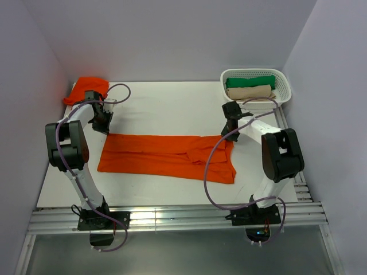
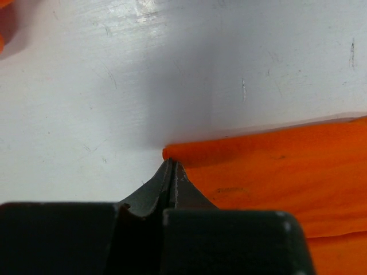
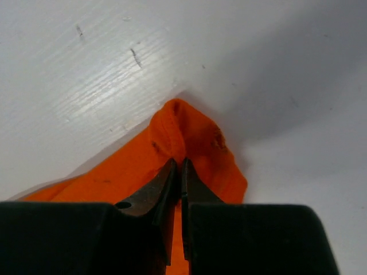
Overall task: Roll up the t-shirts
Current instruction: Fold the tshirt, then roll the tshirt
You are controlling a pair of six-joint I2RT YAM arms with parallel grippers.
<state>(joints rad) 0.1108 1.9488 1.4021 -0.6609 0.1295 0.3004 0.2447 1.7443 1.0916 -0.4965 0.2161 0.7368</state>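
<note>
An orange t-shirt is spread flat across the white bench. Its two far corners are pinched, one by the clenched left end effector, one by the right end effector, apparently so rolling can be started evenly.

both arms are reaching forward and bending down toward the table surface. the left gripper is sitting with fingertips pressed together, and the right gripper is pinching nearly closed.
</note>
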